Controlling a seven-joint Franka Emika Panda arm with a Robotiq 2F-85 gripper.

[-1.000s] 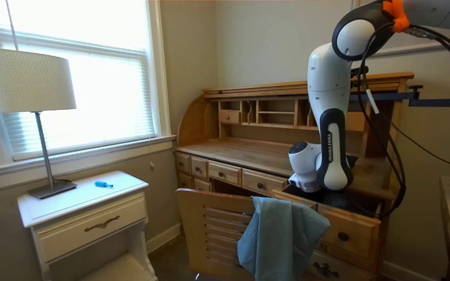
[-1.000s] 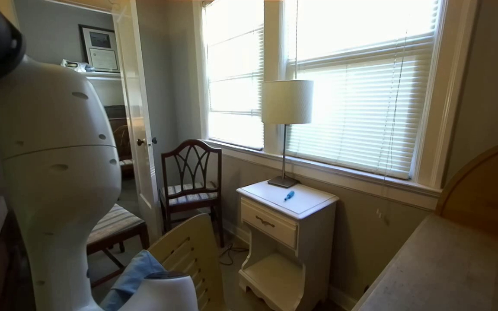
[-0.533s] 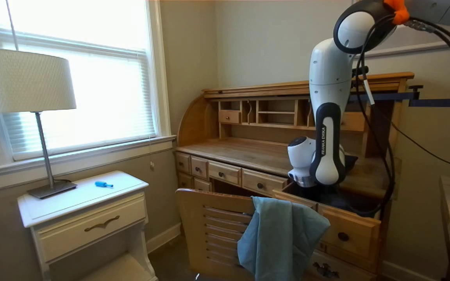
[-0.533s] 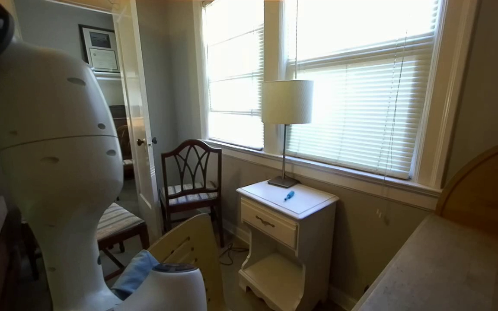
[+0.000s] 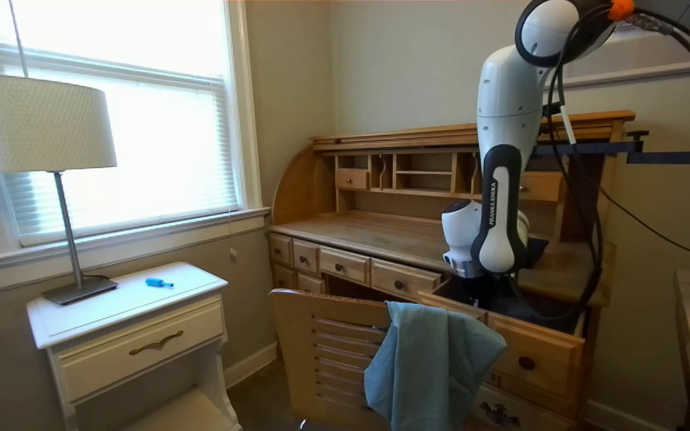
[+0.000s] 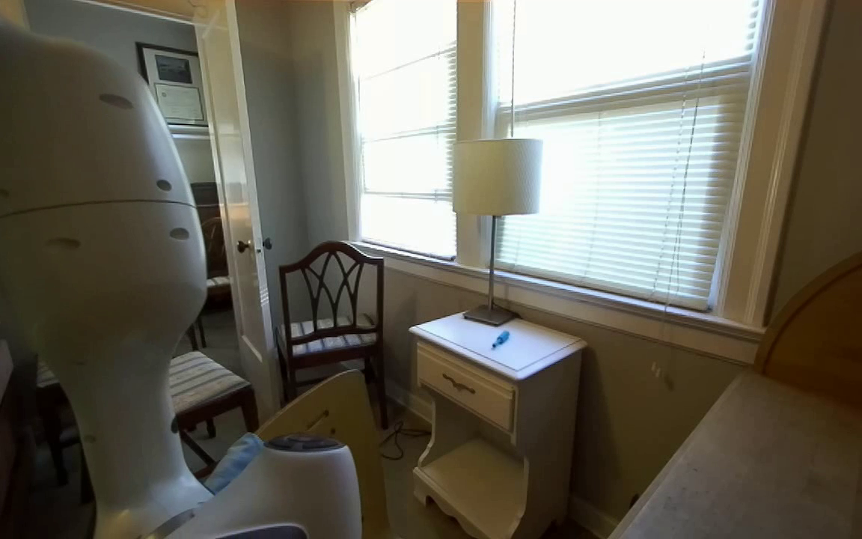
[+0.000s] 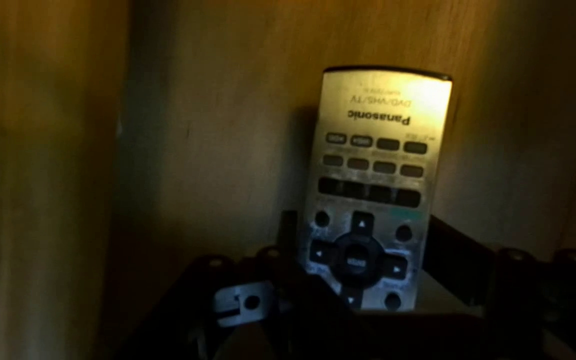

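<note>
Remote control (image 7: pixel 373 165): we see it slim and silvery with dark buttons, at the open drawer (image 5: pixel 551 353) of the desk (image 5: pixel 375 227); the Panasonic name reads upside down in the wrist view.
Gripper (image 7: pixel 360 235): we see it point down into the drawer's opening at the front of the desk, dark and mostly in shadow.
Fingers (image 7: pixel 455 260): we make out both of them grasping the remote control, one against each long edge; whether it also touches the inside of the desk's drawer, we cannot tell.
Arm (image 5: pixel 510 120): we see it in both exterior views, bent downward in front of the desk's shelves (image 5: pixel 423 173).
Chair (image 5: pixel 297 347): we find it close in front of the desk, slatted back turned outward.
Cloth (image 5: pixel 426 359): we see it blue and draped over the top of the chair, before the desk's drawer.
Nightstand (image 5: pixel 183 278): we notice it white and well apart from the desk, off the curved end.
Lamp (image 5: pixel 39 126): we see it stand on the nightstand, farther from the desk than the small blue object (image 5: pixel 158 282) lying there.
Window (image 5: pixel 117 120): we find it behind the nightstand, near the desk's curved end, bright with daylight.
</note>
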